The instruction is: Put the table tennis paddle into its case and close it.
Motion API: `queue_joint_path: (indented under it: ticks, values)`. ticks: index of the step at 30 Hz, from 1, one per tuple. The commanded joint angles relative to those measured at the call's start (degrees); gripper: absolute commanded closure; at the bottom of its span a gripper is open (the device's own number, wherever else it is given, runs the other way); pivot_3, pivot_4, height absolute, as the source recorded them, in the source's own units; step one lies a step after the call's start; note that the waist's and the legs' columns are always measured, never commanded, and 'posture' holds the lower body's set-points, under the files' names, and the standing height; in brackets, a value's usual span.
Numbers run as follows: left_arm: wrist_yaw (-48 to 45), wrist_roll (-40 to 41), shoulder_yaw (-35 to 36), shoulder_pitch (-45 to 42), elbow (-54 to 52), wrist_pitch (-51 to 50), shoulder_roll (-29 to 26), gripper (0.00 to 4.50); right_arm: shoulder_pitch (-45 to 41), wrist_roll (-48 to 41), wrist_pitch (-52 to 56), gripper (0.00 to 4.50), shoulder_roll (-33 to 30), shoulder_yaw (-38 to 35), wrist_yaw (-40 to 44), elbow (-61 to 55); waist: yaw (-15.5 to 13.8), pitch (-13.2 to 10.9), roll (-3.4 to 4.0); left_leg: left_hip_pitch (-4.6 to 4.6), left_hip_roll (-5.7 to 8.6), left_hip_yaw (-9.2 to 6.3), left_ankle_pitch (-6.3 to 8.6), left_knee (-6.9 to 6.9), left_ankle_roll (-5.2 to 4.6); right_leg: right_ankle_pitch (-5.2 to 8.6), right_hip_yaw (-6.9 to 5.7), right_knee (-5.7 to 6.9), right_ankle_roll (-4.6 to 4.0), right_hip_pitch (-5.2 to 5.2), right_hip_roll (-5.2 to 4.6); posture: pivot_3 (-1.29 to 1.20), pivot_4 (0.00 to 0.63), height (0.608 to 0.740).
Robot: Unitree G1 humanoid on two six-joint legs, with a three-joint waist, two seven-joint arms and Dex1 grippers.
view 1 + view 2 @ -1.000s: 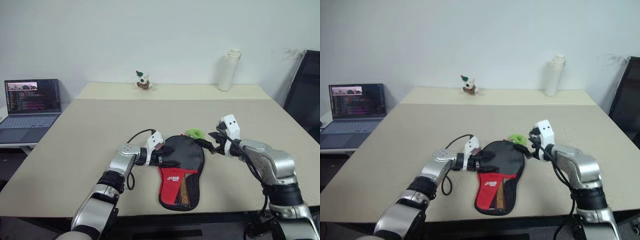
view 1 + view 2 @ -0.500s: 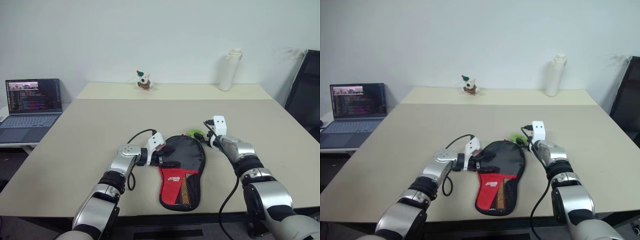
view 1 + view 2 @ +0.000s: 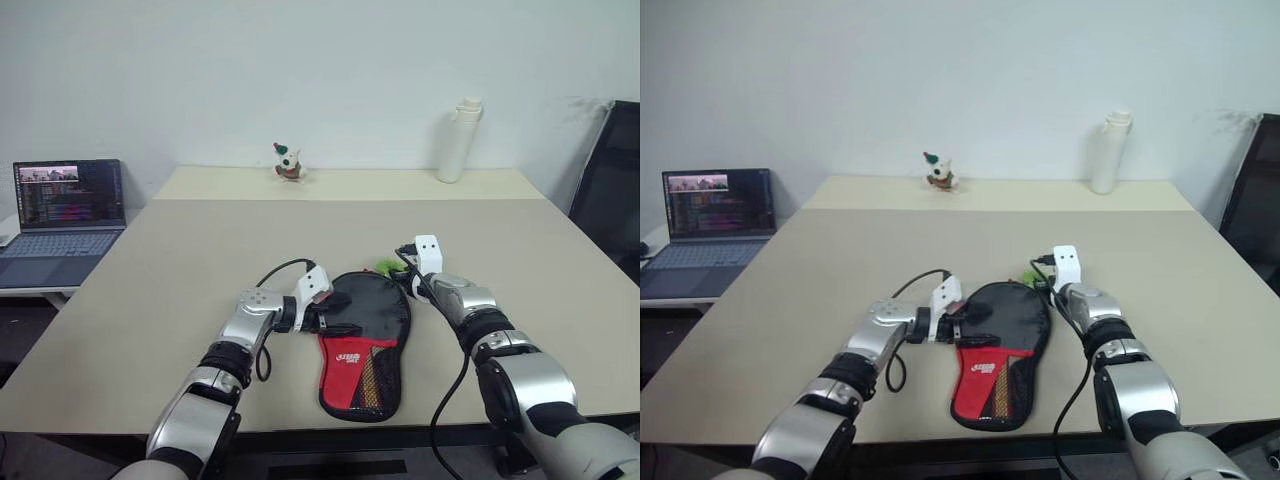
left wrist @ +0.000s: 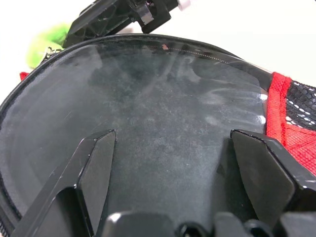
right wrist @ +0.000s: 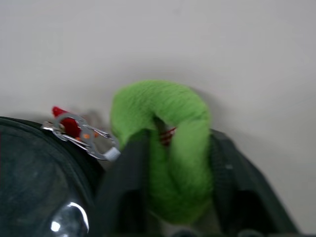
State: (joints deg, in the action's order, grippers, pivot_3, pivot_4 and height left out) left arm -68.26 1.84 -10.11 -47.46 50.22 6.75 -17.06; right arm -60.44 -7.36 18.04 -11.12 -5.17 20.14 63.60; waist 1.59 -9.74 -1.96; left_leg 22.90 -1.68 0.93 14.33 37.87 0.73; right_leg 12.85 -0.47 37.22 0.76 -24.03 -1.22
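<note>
Case (image 3: 365,335) flat on table (image 3: 180,270), round end far, red handle end near.
Left gripper (image 3: 333,312) at the case's 9 o'clock edge, fingers spread wide over the black face, gripping nothing. Right gripper (image 5: 168,163) at the case's 1 o'clock rim, fingers clamped on green fuzzy loop (image 5: 173,133) beside the metal zip pull (image 5: 81,133).

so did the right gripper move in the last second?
Yes. The right gripper has come in from right of the case to the green loop at its far edge.
</note>
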Motion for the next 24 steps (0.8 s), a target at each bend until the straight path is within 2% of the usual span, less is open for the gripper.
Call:
queue_joint_path:
  ticks: [1, 2, 7, 12, 18, 24]
  values:
    - [-1.14, -2.12, -2.45, 0.27, 2.39, 0.66, 1.44, 0.44, -0.93, 1.04, -0.3, 4.21, -0.87, 0.09, -0.33, -0.91, -0.03, 0.02, 0.03, 0.0, 0.0, 0.0, 0.0, 0.0, 0.0, 0.0, 0.0, 0.0, 0.0, 0.0, 0.0, 0.0, 0.15, 0.74]
    - [-1.34, -2.13, -2.56, 0.11, 2.7, 0.82, 1.73, 0.44, -0.94, 1.12, -0.24, 4.48, -1.37, -0.08, -0.39, -1.17, -0.06, 0.03, 0.04, 0.0, 0.01, 0.0, 0.0, 0.0, 0.0, 0.0, 0.0, 0.0, 0.0, 0.0, 0.0, 0.0, 0.15, 0.74]
    - [-2.06, -2.61, -3.04, -0.4, 4.47, 1.63, 2.76, 0.44, -0.51, 1.08, 1.12, 4.48, -4.21, -0.95, -0.21, -3.73, -0.4, 0.03, 0.07, 0.03, 0.02, -0.01, 0.0, 0.0, 0.0, 0.0, -0.04, -0.03, 0.0, 0.01, -0.03, 0.0, 0.15, 0.74]
    - [-1.13, -3.77, -3.61, -0.66, 6.99, 2.31, 3.56, 0.44, 3.75, 0.43, 6.29, 4.48, -7.91, -1.36, 1.02, -13.2, -1.13, 0.04, 0.1, 0.06, 0.05, 0.01, 0.0, -0.01, 0.0, 0.01, -0.04, -0.11, 0.02, 0.02, -0.09, 0.0, 0.15, 0.74]
    - [-1.0, -4.32, -3.83, -1.05, 8.65, 2.82, 4.49, 0.44, 15.31, -1.42, 19.76, 4.48, -12.14, -1.52, 2.48, -35.97, -1.73, 0.16, 0.31, 0.09, 0.09, 0.0, 0.01, -0.01, -0.02, 0.02, -0.09, -0.15, 0.05, 0.05, -0.09, 0.0, 0.15, 0.74]
    - [-0.61, -4.41, -3.61, -1.98, 9.76, 2.92, 6.02, 0.44, 33.18, -8.3, 40.62, 4.48, -17.07, -1.34, 5.58, -71.04, -2.28, 0.41, 0.73, 0.09, 0.12, -0.09, 0.1, 0.02, -0.16, 0.23, -0.14, -0.2, 0.38, 0.12, -0.08, 0.0, 0.15, 0.74]
